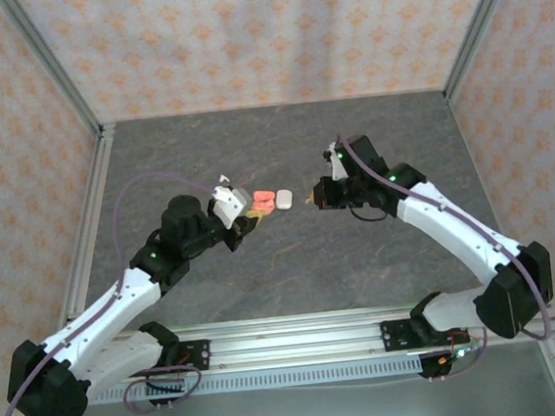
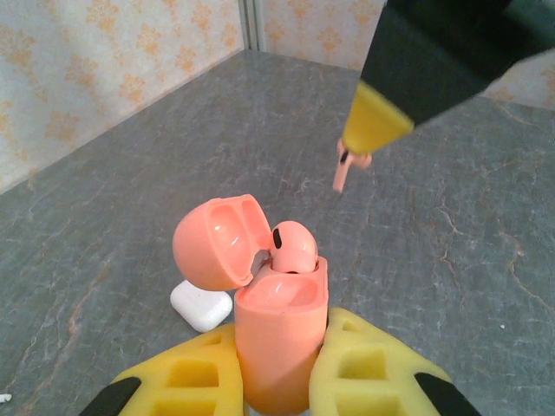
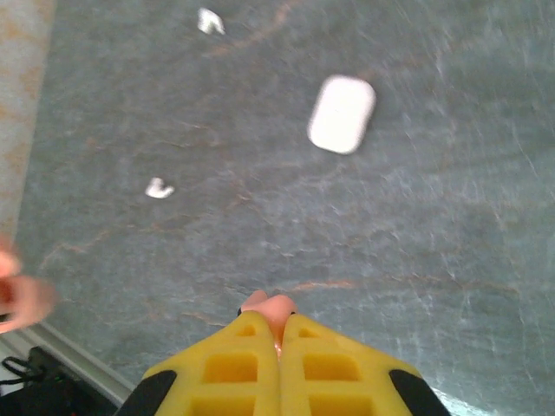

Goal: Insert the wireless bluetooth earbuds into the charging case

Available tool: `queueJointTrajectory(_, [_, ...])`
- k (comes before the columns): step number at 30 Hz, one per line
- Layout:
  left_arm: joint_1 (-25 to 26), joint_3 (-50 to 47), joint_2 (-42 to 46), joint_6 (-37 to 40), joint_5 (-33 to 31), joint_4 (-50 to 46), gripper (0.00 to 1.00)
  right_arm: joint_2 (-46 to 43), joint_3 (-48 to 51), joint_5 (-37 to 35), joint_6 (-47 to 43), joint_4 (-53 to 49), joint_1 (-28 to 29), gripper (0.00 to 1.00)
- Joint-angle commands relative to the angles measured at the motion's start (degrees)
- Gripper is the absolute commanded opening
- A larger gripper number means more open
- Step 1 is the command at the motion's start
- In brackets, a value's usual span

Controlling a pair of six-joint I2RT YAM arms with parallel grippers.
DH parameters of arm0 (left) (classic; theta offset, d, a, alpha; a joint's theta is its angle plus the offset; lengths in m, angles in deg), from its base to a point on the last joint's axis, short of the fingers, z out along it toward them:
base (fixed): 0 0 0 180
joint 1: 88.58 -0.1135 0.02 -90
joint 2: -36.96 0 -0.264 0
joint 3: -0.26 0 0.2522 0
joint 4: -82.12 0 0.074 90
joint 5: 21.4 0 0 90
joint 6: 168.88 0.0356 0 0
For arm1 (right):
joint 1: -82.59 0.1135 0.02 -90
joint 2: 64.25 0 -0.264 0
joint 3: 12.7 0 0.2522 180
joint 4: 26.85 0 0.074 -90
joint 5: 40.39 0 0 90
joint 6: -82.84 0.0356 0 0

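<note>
Handover pose: your left gripper (image 2: 282,368) clamps the coral case (image 2: 282,316) upright, lid (image 2: 212,243) open, so your right gripper (image 3: 279,336), pinching what looks like a pink earbud (image 2: 348,169), can seat it.

The open pink case (image 2: 282,303) stands upright in my left gripper (image 2: 279,351), one pink earbud (image 2: 292,245) seated inside. My right gripper (image 3: 277,328) pinches the second pink earbud (image 3: 267,303). Two white earbuds (image 3: 159,187) lie loose near the shut white case (image 3: 342,113).
</note>
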Motion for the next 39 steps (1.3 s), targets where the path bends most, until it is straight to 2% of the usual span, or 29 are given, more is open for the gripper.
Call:
queueJointTrajectory(1, [-0.61, -1.35, 1.48, 0.60, -0.76, 1.67, 0.00, 2.40, 4.28, 2.71, 4.98, 7.50, -1.20, 0.06])
queueJointTrajectory(8, [-0.62, -2.27, 2.09, 0.61, 0.08, 2.49, 0.00, 12.59, 10.28, 4.80, 7.86, 12.90, -2.80, 0.06])
queueJointTrajectory(11, [-0.63, -2.58, 2.81, 0.88, -0.18, 1.92, 0.00, 14.45, 10.31, 4.17, 9.39, 12.55, -2.86, 0.15])
queueJointTrajectory(15, [-0.62, -3.15, 3.52, 1.03, -0.37, 1.80, 0.00, 13.46, 9.96, 1.01, 10.83, 10.41, -3.04, 0.32])
queueJointTrajectory(18, [-0.66, -3.37, 3.47, 1.04, -0.29, 2.11, 0.00, 11.62, 8.72, -1.04, 11.29, 6.55, -3.48, 0.39])
queueJointTrajectory(22, [-0.68, -3.67, 3.43, 1.31, 0.44, 3.15, 0.00, 7.33, 5.23, -3.41, 12.08, 0.48, -3.50, 0.41])
queueJointTrajectory(25, [-0.70, -5.09, 3.84, 1.53, 1.78, 6.32, 0.00, 2.85, 1.43, -2.22, 13.39, -2.10, -3.11, 0.41])
queueJointTrajectory(29, [-0.70, -6.57, 4.04, 1.71, 2.85, 10.49, 0.00, -1.34, -5.23, -4.65, 15.40, -5.15, 0.71, 0.48])
queueJointTrajectory(31, [-0.62, -6.67, 3.96, 1.92, 2.98, 11.42, 0.00, -1.44, -7.90, -3.70, 17.23, -4.36, 2.89, 0.51])
queueJointTrajectory(36, [-0.61, -6.10, 3.69, 3.03, 3.07, 10.95, 0.00, 2.84, -15.47, -4.37, 18.17, -5.29, 10.21, 0.53])
queueJointTrajectory(39, [-0.61, -5.99, 3.82, 3.05, 3.31, 11.04, 0.00, 5.64, -17.45, -4.49, 17.96, -5.37, 12.33, 0.52])
